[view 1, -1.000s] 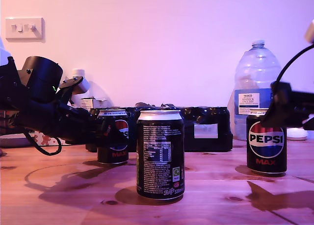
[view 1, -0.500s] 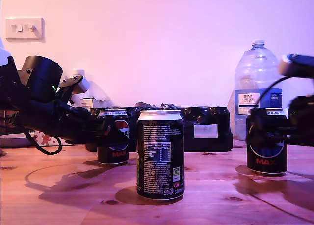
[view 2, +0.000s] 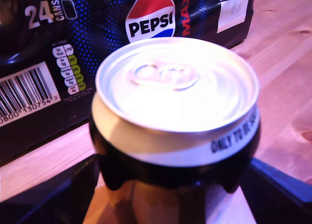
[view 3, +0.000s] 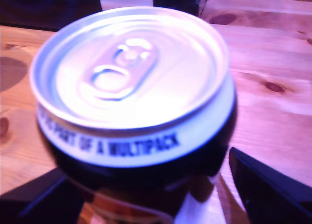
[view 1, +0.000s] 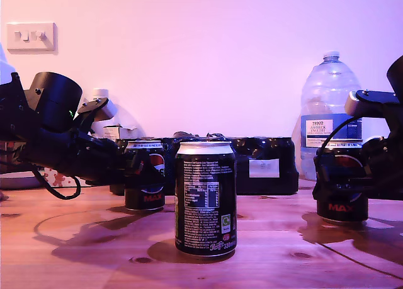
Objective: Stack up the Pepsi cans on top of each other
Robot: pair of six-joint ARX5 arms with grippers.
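Three black Pepsi cans stand apart on the wooden table (view 1: 271,245). The middle can (view 1: 205,198) is nearest the camera and shows its small print. My first gripper (view 1: 143,170) reaches in from the exterior view's left and is shut on the left can (view 1: 154,166), whose silver top (view 2: 175,85) fills the first wrist view with a finger against each side. At the exterior view's right, my second gripper (view 1: 340,175) stands open astride the right can (view 1: 340,208). In the second wrist view, wood shows between that can (view 3: 131,72) and one finger (view 3: 263,185).
The black shrink-wrapped Pepsi Max multipack (view 1: 264,166) lies behind the cans. A big clear water bottle (view 1: 327,100) rises at the back on the exterior view's right. A light switch (view 1: 30,36) is on the wall. Bare wood lies between the cans.
The second gripper came in from the exterior view's right, then dropped around the right can, covering its logo. The first gripper and all three cans have stayed still.
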